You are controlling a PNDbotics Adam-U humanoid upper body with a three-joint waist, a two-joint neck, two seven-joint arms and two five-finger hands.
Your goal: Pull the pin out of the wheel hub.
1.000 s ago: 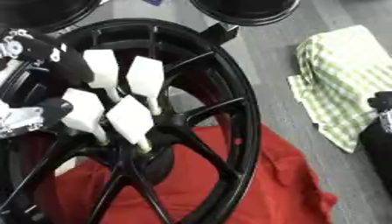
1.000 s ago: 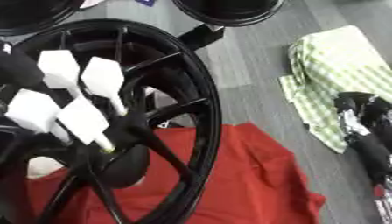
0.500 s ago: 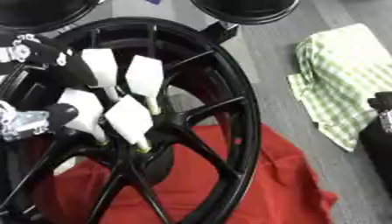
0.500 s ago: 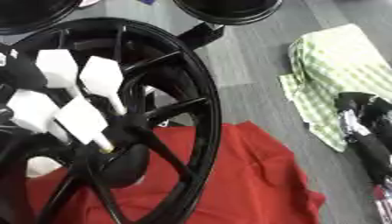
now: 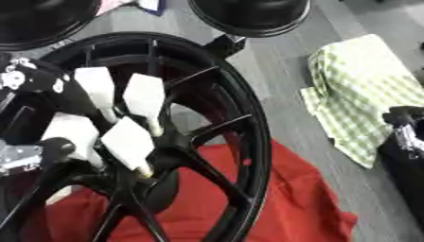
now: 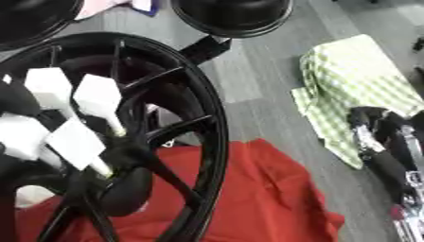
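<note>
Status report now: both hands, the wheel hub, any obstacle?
Left hand black fingertips down at wheel hub. Right hand idle at right edge. Pin not discernible. Black wheel on red cloth.

No text, label or number can be read anywhere (nothing legible).

The wheel [image 5: 240,142] stood on a cloth [image 5: 281,208] at left; a towel [image 5: 364,90] (well apart) lay on its right.

The left hand [image 5: 99,127] has black fingertips with silver fittings; the right hand [image 6: 389,156] is black with silver joints.
</note>
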